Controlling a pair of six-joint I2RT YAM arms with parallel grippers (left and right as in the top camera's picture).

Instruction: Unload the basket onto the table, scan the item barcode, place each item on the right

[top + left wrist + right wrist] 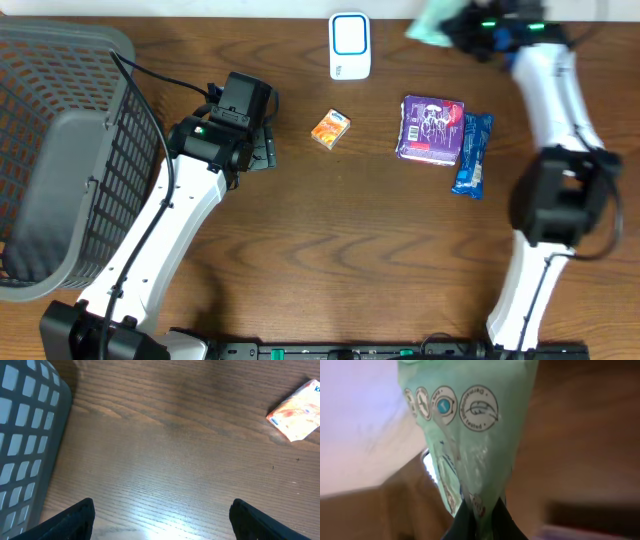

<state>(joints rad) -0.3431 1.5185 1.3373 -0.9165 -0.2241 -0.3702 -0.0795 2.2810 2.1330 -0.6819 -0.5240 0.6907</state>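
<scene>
Dark brown wood-grain table is filling nearly the whole overhead view, its grain running left to right, with a thin pale strip showing along the far edge; wall or floor, cannot tell. Light from above is pooling as a soft white sheen on the wood in the left wrist view, washing out the grain there. In the right wrist view a blurred pale lilac-white surface is showing beyond the table's edge.

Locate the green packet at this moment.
The green packet is pinched in the right gripper at the overhead view's top edge, just right of the white scanner.
</scene>
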